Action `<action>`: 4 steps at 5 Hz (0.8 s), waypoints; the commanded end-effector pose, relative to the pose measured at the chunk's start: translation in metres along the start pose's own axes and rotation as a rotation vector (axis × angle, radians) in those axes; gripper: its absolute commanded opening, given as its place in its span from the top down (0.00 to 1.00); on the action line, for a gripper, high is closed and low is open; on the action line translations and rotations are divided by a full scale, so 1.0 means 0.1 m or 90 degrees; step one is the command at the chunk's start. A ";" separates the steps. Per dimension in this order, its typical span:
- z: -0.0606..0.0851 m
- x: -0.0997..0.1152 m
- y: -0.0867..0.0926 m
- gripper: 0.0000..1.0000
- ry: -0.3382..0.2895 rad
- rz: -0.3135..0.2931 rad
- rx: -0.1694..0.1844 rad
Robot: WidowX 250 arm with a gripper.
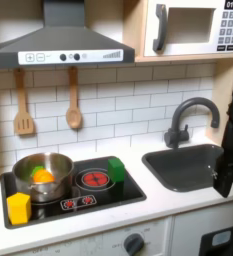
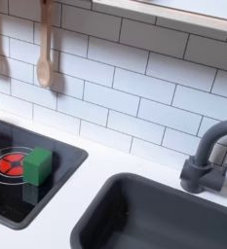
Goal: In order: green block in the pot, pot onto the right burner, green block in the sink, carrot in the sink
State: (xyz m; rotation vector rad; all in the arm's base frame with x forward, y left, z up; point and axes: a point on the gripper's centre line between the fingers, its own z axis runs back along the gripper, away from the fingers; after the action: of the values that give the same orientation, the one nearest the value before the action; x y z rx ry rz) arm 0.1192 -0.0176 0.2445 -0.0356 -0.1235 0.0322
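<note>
While nothing is being held, this is how the toy kitchen looks.

Green block: the green block (image 1: 116, 170) sits on the black stove (image 1: 128, 192), touching the right edge of the red right burner (image 1: 94, 179) in the first exterior view. In the second exterior view the green block (image 2: 37, 163) stands upright by the red burner (image 2: 10, 163).

Pot: the pot (image 1: 43, 177) sits on the left burner, at the far left of the stove. In the second exterior view just a sliver of it shows at the left edge.

Carrot: the carrot (image 1: 42, 176) lies inside the pot in the first exterior view.

Sink: the sink (image 1: 193, 166) is on the right, with the dark faucet (image 1: 188, 120) behind it. In the second exterior view the sink (image 2: 154, 219) is big and near, and the faucet (image 2: 210, 156) stands at its far right.

Gripper: the gripper (image 1: 228, 180) hangs at the right edge of the first exterior view, above the sink's right side. It is dark and blurry, but it is open.

Yellow block: the yellow block (image 1: 19, 207) sits on the near left corner of the stove.

Wall: a wooden spatula and a wooden spoon hang on the white tiles.
</note>
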 end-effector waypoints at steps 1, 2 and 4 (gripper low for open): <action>0.00 0.00 0.00 0.00 0.000 0.000 0.000; -0.02 0.11 0.10 0.00 -0.001 0.000 0.018; -0.15 0.32 0.30 0.00 0.007 0.017 0.025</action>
State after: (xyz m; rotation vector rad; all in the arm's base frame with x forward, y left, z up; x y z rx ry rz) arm 0.1515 0.0121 0.2324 -0.0003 -0.1076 0.0635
